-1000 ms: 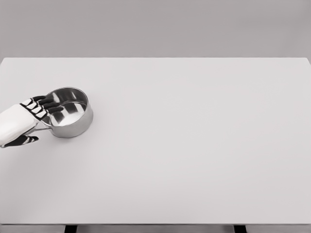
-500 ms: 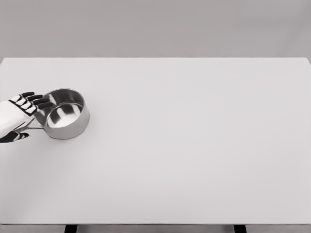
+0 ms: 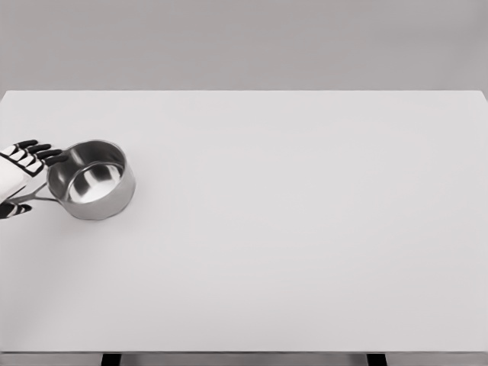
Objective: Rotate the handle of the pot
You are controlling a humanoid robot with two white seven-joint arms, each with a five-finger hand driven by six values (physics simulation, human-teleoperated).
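**Pot at the left edge, robot hand beside it**

A shiny metal pot [image 3: 91, 181] stood upright on the white tabletop [image 3: 290, 229]; it sat far to the left side, nearer the back edge than the front edge; its round mouth faced up and it looked empty inside; a thin metal handle [image 3: 30, 197] stuck out from its lower left side toward the picture's left edge.

The left robot hand [image 3: 21, 164] came in from the left edge, just beside the pot; it was white with black fingers [image 3: 44, 154]; the fingers were stretched out and a little spread, pointing right toward the pot's rim; the tips were very close to the rim, but I could not tell if they touched it; the hand was wide and held nothing; the handle ran below the fingers, and a dark thumb tip [image 3: 9, 210] showed below the handle at the picture's edge; the fingers were not wrapped around the handle.

The rest of the tabletop was plain white; a grey wall [image 3: 244, 42] stood behind it.
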